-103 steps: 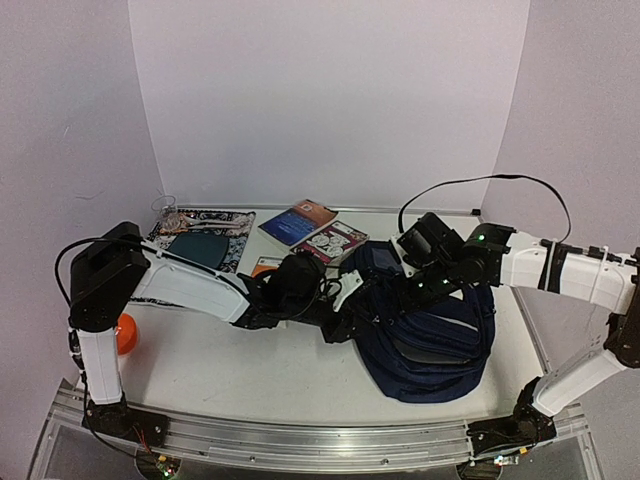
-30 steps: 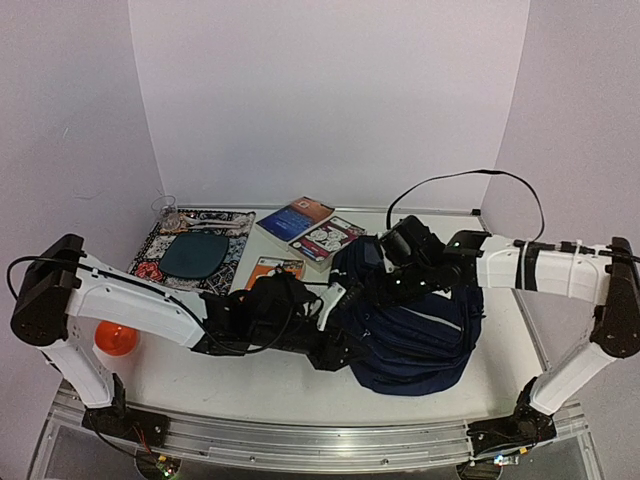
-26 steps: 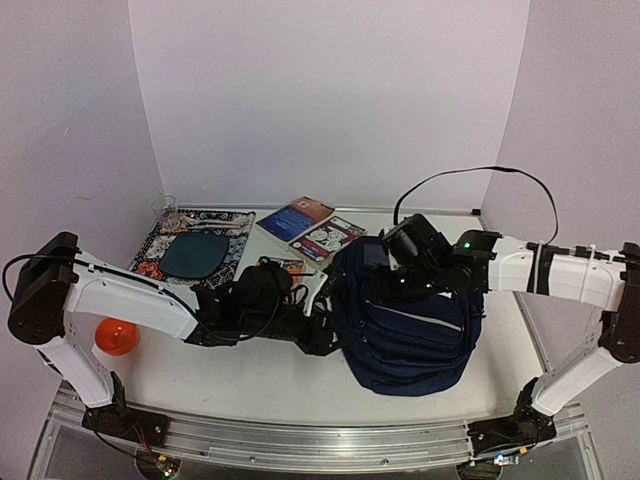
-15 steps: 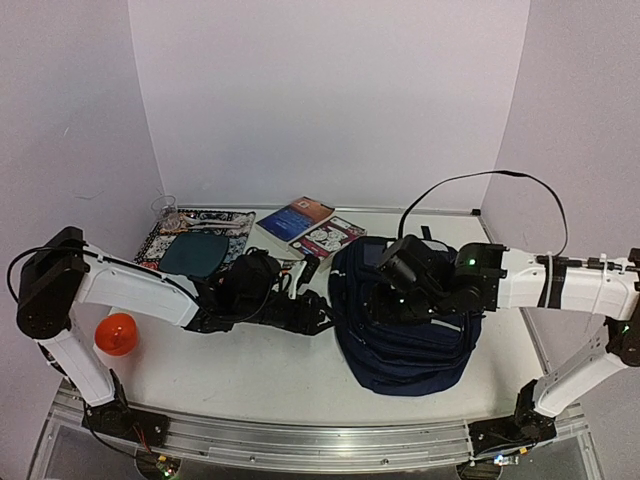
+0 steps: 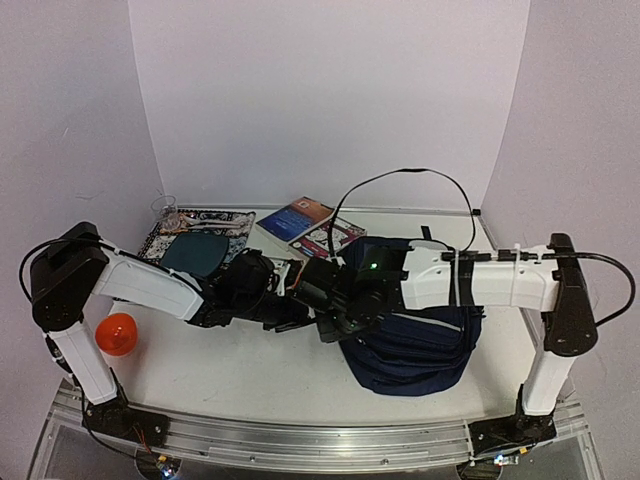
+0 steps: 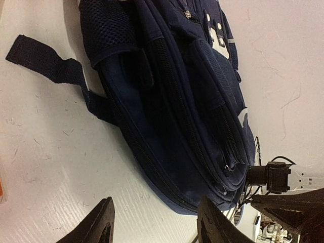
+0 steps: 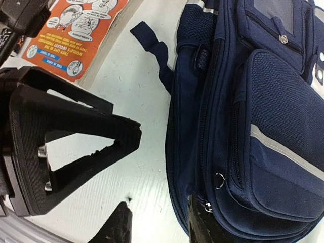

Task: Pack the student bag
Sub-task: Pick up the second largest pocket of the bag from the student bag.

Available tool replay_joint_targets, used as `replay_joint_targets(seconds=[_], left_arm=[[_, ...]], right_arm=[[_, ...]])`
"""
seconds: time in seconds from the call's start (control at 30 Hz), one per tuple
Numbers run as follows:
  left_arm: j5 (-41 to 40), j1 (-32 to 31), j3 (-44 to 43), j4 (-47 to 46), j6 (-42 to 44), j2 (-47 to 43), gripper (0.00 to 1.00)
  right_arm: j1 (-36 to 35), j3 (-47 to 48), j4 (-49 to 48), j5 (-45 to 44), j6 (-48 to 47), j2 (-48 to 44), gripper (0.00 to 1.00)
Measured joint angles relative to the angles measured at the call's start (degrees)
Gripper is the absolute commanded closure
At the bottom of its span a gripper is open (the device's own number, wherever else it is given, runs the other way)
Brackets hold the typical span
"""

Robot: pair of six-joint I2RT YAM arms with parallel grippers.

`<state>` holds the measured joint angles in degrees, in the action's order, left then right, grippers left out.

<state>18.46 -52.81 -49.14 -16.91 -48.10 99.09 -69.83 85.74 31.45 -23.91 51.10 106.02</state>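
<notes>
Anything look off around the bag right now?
The student bag lies flat, one strap trailing across the table. The left hand and right hand crowd together beside it, both open and empty.

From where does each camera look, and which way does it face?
Top external: above and behind the bases, facing down over the white table; the left arm and right arm show, close together beside the navy-blue fabric backpack.
Left wrist: low on the left arm, facing the backpack's side; the fingertips of the left gripper show.
Right wrist: on the right arm, facing down at the backpack's pockets and an orange comic booklet; the fingertips of the right gripper show.
Shared: both wrist views show the backpack's dark-blue strap.
</notes>
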Motion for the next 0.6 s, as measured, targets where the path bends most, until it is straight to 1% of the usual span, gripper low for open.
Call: replay_joint_targets(seconds=[0.1,0.17,0.3,0.6], left_arm=[[0.2,0.2,0.3,-0.1,-1.1,0.2,0.43],[0.6,0.3,0.3,-0.1,-1.5,0.4,0.43],[1.0,0.4,0.8,-0.1,-2.0,0.7,0.43],[2.4,0.4,0.9,-0.1,-2.7,2.0,0.44]], right_arm=[[-0.1,4.0,3.3,-1.2,-0.8,3.1,0.7],[-0.1,5.8,4.9,-1.7,-1.4,4.7,0.71],[-0.1,7.8,8.4,-2.6,-1.8,7.1,0.71],[-0.1,8.8,13.2,-4.1,-2.1,10.9,0.7]])
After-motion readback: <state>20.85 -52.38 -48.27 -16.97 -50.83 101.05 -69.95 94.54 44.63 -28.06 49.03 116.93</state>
